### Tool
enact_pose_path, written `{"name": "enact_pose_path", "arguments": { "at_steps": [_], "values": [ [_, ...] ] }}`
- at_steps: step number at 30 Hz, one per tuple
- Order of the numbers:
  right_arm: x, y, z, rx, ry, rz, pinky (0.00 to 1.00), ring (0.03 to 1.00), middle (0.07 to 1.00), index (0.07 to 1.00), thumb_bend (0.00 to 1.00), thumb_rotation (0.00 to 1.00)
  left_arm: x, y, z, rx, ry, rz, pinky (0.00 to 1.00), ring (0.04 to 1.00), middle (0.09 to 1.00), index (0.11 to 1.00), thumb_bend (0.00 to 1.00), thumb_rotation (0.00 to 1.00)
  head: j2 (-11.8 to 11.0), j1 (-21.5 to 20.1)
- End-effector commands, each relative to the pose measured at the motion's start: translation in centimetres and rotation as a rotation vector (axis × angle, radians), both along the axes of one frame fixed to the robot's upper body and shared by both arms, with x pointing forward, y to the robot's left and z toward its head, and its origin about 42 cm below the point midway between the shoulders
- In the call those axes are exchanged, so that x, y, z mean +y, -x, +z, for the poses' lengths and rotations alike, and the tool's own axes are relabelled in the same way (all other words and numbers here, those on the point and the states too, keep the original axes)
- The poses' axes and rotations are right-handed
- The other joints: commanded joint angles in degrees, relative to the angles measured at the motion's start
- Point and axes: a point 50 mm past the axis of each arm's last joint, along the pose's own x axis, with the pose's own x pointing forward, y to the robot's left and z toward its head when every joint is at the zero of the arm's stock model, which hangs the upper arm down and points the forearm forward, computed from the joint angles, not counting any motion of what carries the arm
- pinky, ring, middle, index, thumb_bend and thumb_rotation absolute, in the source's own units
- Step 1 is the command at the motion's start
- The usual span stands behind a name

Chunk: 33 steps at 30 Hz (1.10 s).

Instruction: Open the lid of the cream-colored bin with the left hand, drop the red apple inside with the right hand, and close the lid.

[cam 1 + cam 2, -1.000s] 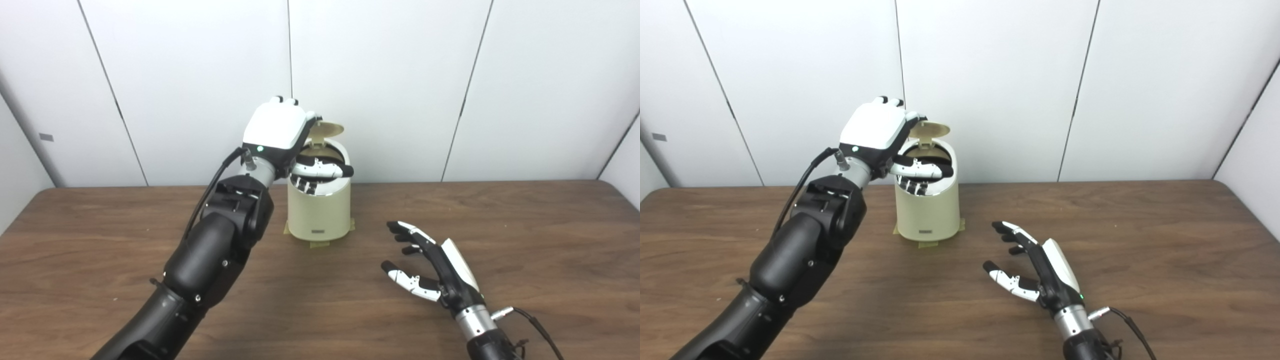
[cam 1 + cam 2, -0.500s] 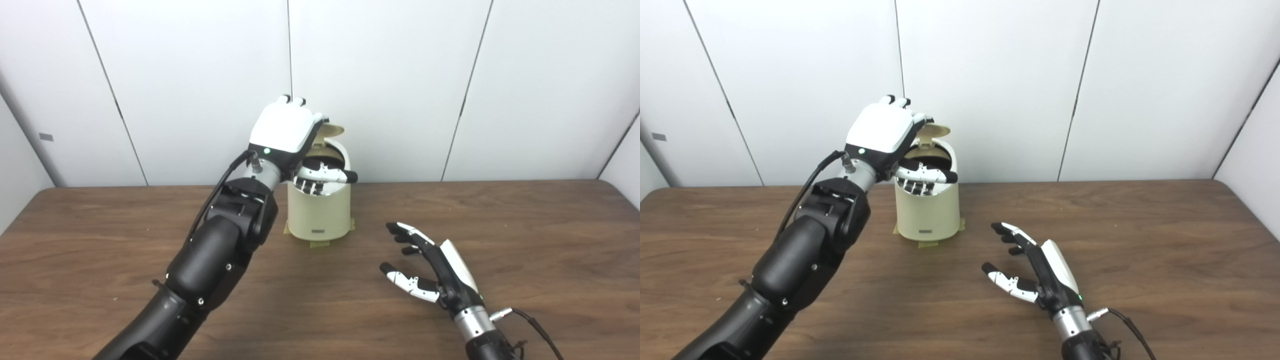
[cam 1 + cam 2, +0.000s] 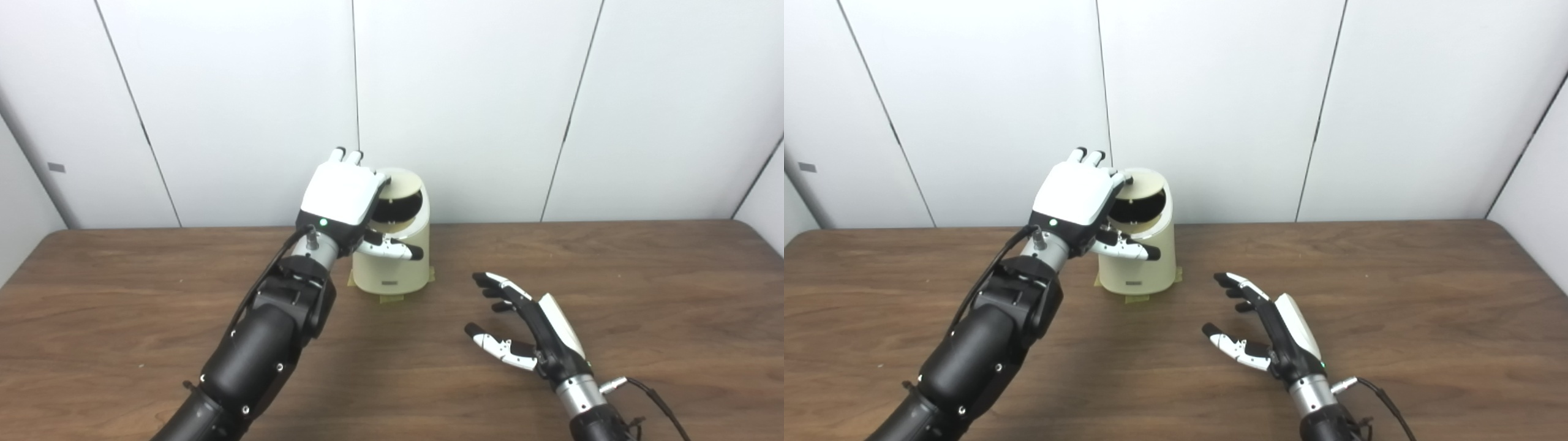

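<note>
Lid (image 3: 401,187) now lower on bin (image 3: 395,263), left robot hand (image 3: 340,199) beside, unclenched; right robot hand (image 3: 533,334) splayed, empty

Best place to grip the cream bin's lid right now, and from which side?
Take the free front edge of the round cream lid on the cream-coloured cylindrical bin, coming from the bin's left with the left robot hand. The lid stands tilted up, apparently hinged at the back, leaving that edge exposed above the dark opening.

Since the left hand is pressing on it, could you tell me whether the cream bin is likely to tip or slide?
The cream bin probably stays put: tape tabs show at its base. It looks like light plastic, so untaped it might tip.
</note>
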Motion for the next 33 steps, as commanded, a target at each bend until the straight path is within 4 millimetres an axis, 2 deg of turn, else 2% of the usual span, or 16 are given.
{"name": "enact_pose_path", "arguments": {
  "at_steps": [1, 7, 13, 18, 23, 33],
  "values": [
    [0.4, -0.5, 1.6, -0.052, -0.013, 0.010, 0.72, 0.807, 0.831, 0.814, 0.20, 0.34, 0.0, -0.2, 2.2, -0.070, -0.003, 0.005, 1.00, 0.974, 0.863, 0.841, 0.97, 0.90, 0.2, -0.2],
    [0.5, -0.4, 1.7, -0.055, -0.017, 0.014, 0.71, 0.800, 0.827, 0.811, 0.20, 0.36, 0.3, -0.1, 1.4, -0.058, -0.015, 0.009, 1.00, 0.970, 0.860, 0.837, 0.97, 0.89, 0.5, -0.5],
    [0.5, -0.4, 1.8, -0.040, -0.019, 0.015, 0.71, 0.799, 0.828, 0.814, 0.21, 0.44, 0.6, -0.3, 0.3, -0.090, -0.067, 0.002, 1.00, 0.956, 0.855, 0.833, 0.94, 0.89, 0.8, -0.7],
    [0.6, -0.3, 1.9, -0.027, -0.027, 0.007, 0.71, 0.797, 0.828, 0.816, 0.22, 0.45, 0.8, -0.2, -1.6, -0.136, -0.162, -0.030, 1.00, 0.937, 0.835, 0.820, 0.89, 0.88, 0.8, -0.8],
    [0.5, -0.3, 1.8, -0.022, -0.033, 0.009, 0.70, 0.794, 0.828, 0.818, 0.22, 0.47, 0.7, 0.2, -3.2, -0.144, -0.271, -0.054, 1.00, 0.959, 0.846, 0.809, 0.85, 0.85, 0.9, -0.8],
    [0.6, -0.3, 1.8, -0.003, -0.037, 0.004, 0.70, 0.792, 0.828, 0.820, 0.23, 0.46, 1.5, -0.1, -7.0, -0.109, -0.496, -0.020, 1.00, 0.986, 0.863, 0.825, 0.87, 0.78, 0.9, -1.0]
  ]
}}
